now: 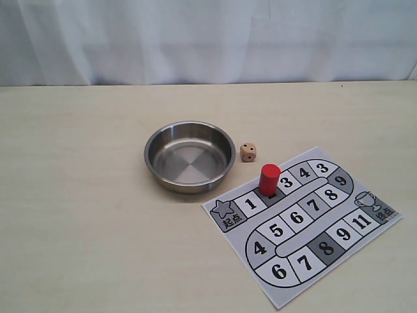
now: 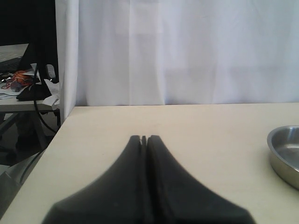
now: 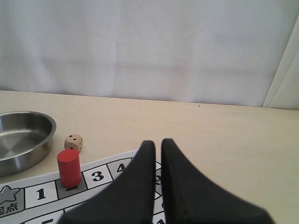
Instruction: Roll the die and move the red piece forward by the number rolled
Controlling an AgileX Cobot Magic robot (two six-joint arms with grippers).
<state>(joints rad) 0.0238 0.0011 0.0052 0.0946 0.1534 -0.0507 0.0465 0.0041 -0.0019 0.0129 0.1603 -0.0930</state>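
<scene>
The die (image 1: 247, 152), a tiny tan cube with dark pips, lies on the table between the steel bowl (image 1: 189, 156) and the game board (image 1: 303, 222). The red piece (image 1: 269, 178) stands upright on the grey square between 1 and 3. Neither gripper shows in the exterior view. In the right wrist view, the right gripper (image 3: 158, 142) hovers over the board with only a thin slit between its fingers and nothing in them; the die (image 3: 74, 142) and red piece (image 3: 68, 167) lie off to one side of it. The left gripper (image 2: 144, 137) is shut and empty above bare table.
The steel bowl (image 2: 285, 154) is empty and sits at the edge of the left wrist view. A white curtain (image 1: 208, 39) backs the table. The table's edge (image 2: 46, 149) drops off beside the left gripper, with clutter beyond it.
</scene>
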